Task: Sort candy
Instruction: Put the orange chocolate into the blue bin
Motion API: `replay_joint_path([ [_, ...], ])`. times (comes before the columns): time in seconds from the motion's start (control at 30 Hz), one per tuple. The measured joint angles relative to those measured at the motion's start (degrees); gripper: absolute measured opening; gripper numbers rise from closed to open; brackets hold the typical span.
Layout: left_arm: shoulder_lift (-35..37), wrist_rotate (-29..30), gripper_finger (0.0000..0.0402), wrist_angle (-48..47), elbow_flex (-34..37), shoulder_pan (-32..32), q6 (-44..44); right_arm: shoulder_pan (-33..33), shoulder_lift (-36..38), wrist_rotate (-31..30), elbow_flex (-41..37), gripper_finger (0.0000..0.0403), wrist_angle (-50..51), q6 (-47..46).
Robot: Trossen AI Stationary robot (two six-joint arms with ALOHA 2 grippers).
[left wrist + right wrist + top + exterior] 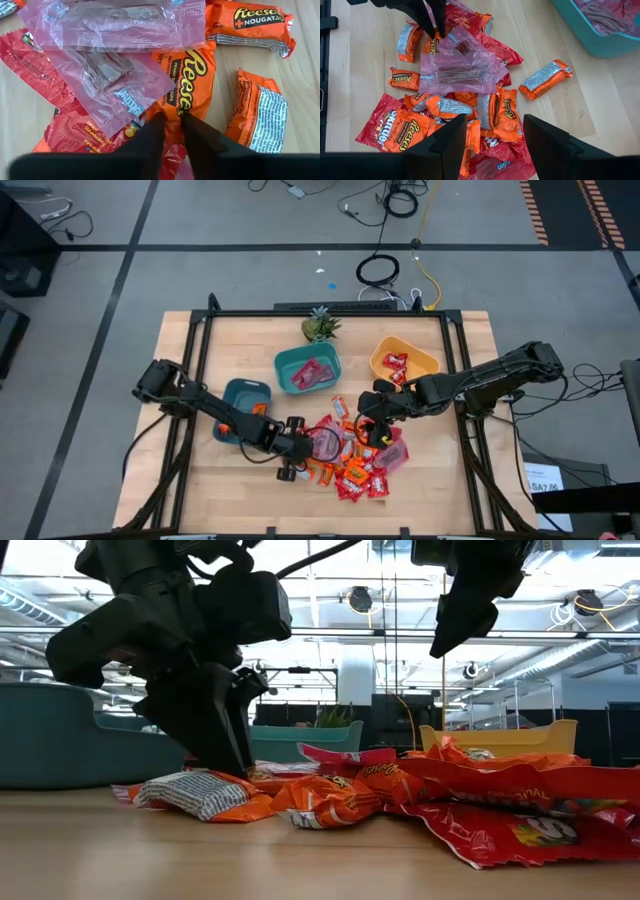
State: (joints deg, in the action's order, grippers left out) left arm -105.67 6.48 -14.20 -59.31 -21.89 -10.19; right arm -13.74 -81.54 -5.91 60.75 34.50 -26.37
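Seemingly pinching an orange candy (pixel 187 82), the left end effector (pixel 172 125) is at the candy pile.

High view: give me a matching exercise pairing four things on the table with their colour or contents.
Things:
1. middle bowl
2. right-hand bowl
3. left-hand bowl
4. plant

Descriptions:
A. yellow, holds red candies
B. green and spiky, at the table's far edge
C. teal, holds pink-wrapped candies
D. teal, partly under the left arm, holds an orange candy

Pairs: 1-C, 2-A, 3-D, 4-B
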Motion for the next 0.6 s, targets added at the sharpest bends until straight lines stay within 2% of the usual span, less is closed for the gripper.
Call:
replay_joint_path([
  [0.13,0.3,-1.5,0.0012,-0.4,-0.4,0.0,0.0,0.0,0.0,0.0,0.0,0.0187,0.0,0.0],
  [0.4,3.5,-1.7,0.0009,-9.9,-3.7,0.1,0.4,0.0,0.0,0.0,0.0,0.0187,0.0,0.0],
  [0.6,10.1,0.1,0.0009,-14.3,-3.9,1.3,-2.8,0.0,0.0,0.0,0.0,0.0187,0.2,0.0],
])
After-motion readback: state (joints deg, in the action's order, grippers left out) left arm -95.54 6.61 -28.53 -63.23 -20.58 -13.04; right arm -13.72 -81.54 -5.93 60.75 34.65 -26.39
